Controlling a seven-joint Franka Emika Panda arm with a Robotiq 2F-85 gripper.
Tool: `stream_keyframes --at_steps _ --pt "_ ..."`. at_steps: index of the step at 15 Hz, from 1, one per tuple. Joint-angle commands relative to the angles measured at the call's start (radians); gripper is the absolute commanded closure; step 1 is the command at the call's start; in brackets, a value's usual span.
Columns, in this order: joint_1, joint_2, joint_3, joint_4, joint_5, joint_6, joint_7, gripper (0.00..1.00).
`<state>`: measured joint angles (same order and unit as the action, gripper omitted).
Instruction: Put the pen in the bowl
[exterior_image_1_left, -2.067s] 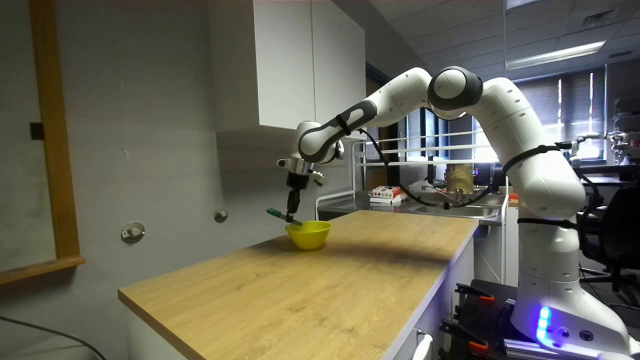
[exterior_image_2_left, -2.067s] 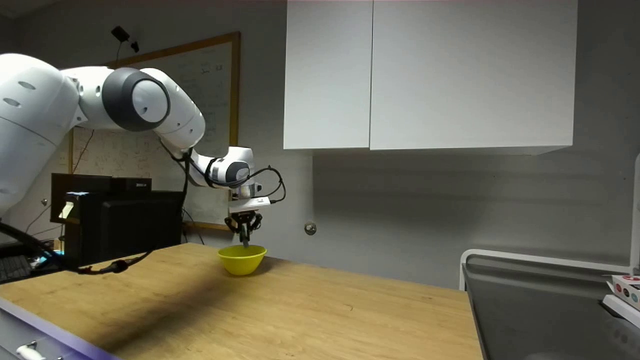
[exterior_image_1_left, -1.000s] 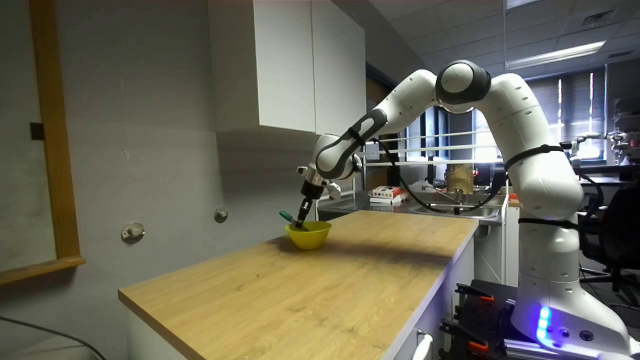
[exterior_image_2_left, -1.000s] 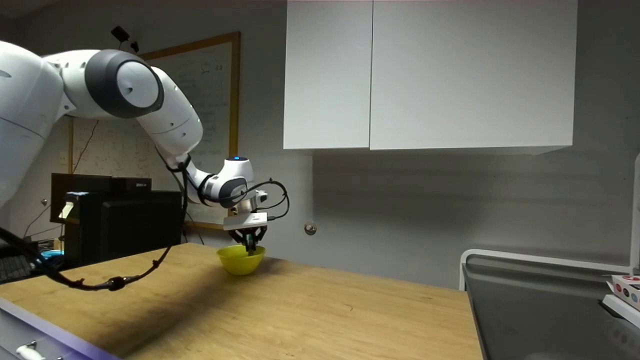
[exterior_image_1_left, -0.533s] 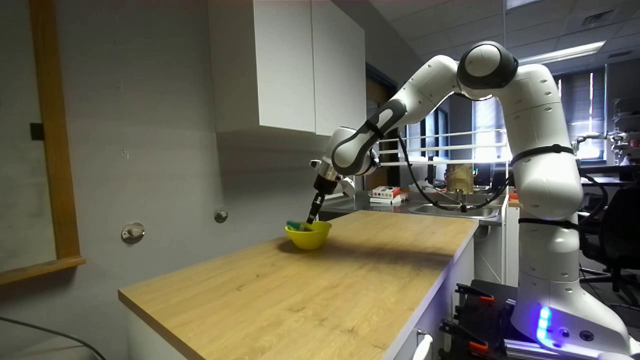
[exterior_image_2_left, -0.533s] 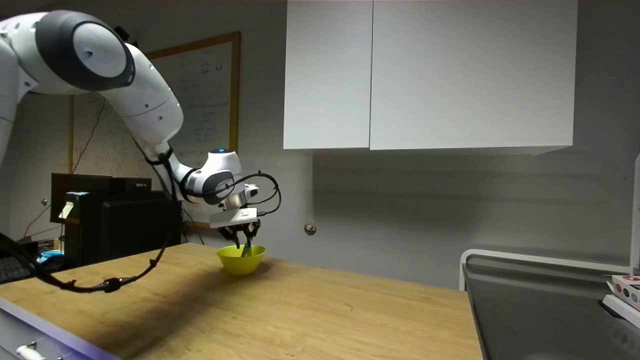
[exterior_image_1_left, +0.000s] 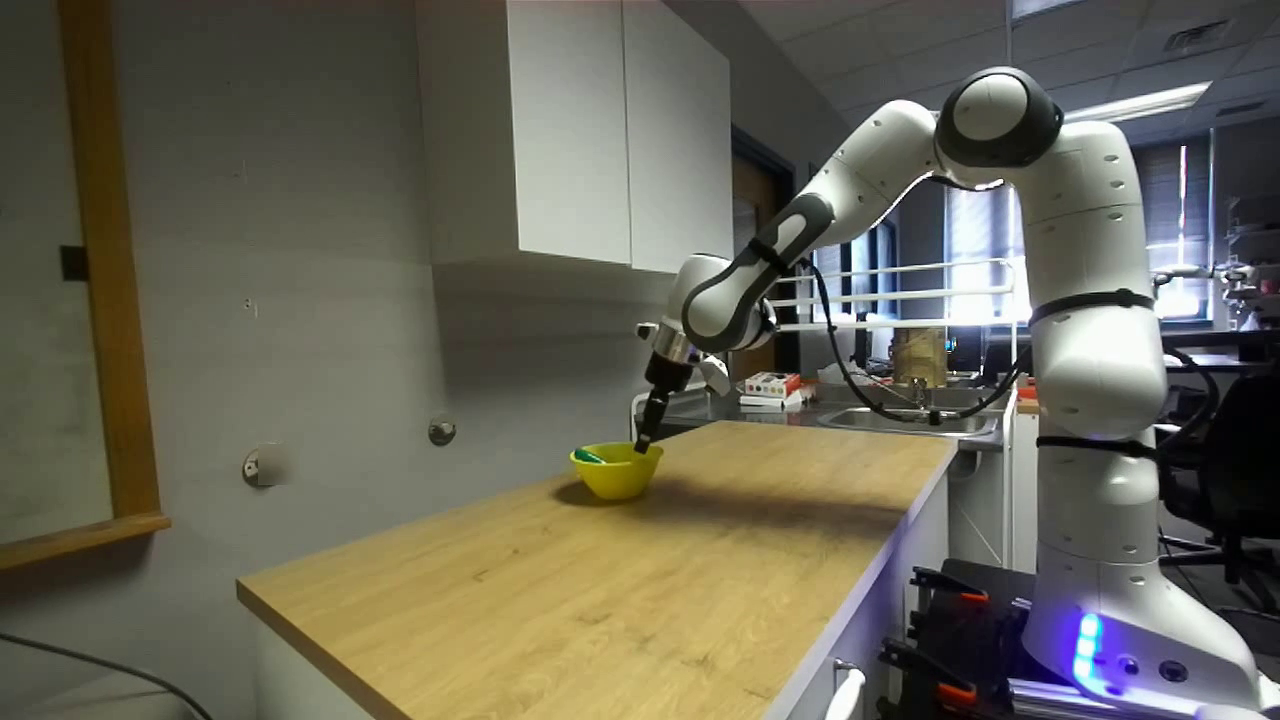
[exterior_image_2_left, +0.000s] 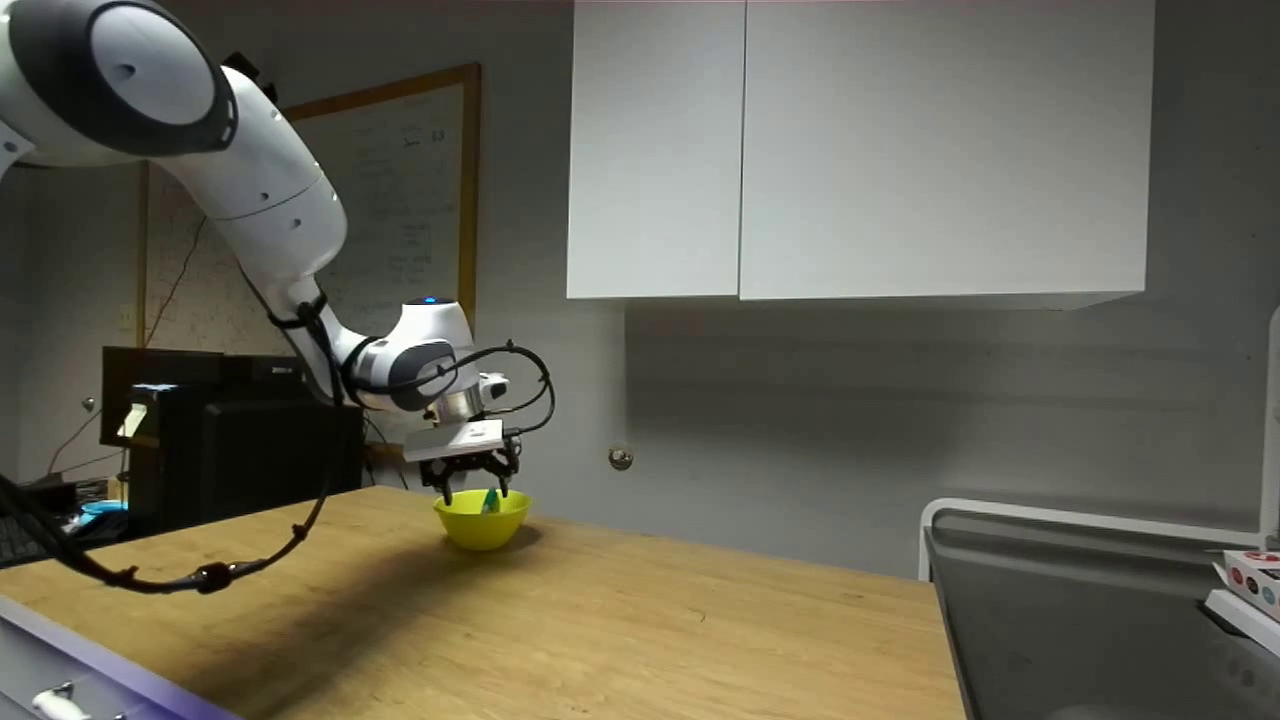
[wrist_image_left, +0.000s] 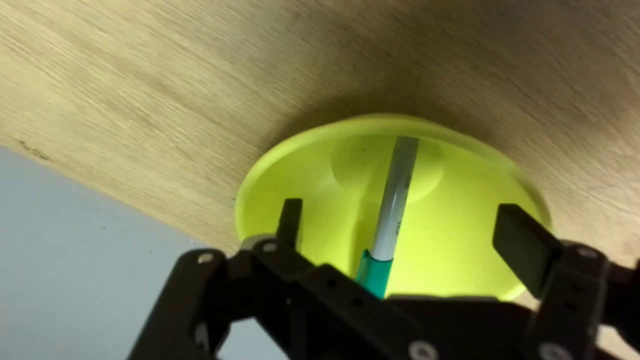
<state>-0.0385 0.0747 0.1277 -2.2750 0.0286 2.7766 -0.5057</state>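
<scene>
The pen (wrist_image_left: 396, 200) is in, lying inside the yellow bowl (wrist_image_left: 457, 235), lower middle of the wrist view — and the pincer (exterior_image_2_left: 476, 494) is spread wide, jaws well apart, gripping nothing! Placing looks done — only lifting clear of the bowl seems left

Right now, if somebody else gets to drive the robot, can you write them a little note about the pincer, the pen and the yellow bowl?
Pincer: open, jaws wide apart on either side of the pen, not gripping it. Whether it touches the bowl is hard to tell.
Pen: lying inside the bowl.
Bowl: upright on the wood-coloured counter.
Done: the pen is in the bowl, out of the pincer's hold.
Left: probably just lifting the pincer away, gently, so the bowl isn't bumped.
</scene>
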Motion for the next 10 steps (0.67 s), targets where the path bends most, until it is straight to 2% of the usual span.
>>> stream_keyframes --at_steps 1,3,6,10 --pt "0.032 -0.090 -0.057 -0.067 -0.173 -0.065 0.170 0.00" --pt "0.035 -0.148 -0.069 -0.094 -0.265 -0.142 0.265 0.00" --pt "0.033 -0.266 -0.065 -0.151 -0.315 -0.270 0.329 0.00" --pt "0.050 -0.416 -0.063 -0.216 -0.298 -0.404 0.285 0.00"
